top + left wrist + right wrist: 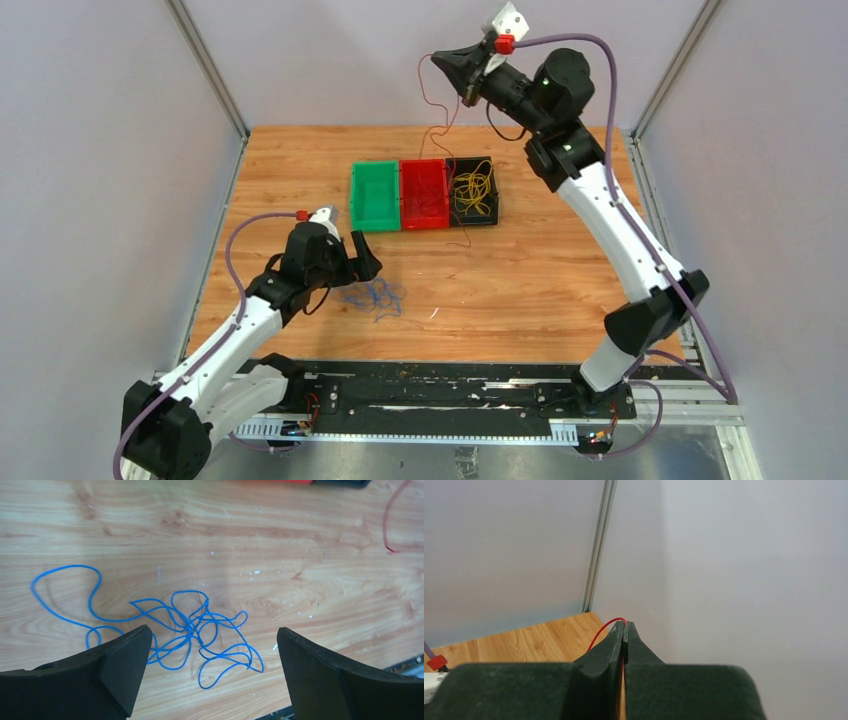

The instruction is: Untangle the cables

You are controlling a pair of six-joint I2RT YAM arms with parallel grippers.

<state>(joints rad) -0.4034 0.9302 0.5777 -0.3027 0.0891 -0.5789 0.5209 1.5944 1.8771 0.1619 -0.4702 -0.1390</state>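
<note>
Right pincer (625,630) pinching red cable (604,627), left pincer (214,630) agape — blue cable (172,614) below

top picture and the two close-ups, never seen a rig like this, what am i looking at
Two white-and-black robot arms stand at the near edge of a wooden table. The wide picture looks down from above; the others come from wrist cameras. The left pincer hangs open over a tangled thin blue wire on the table. The right pincer, raised high, is shut on a thin red wire. Farther back: a green plastic bin, a red plastic bin and a black plastic bin holding yellow wires.
</note>
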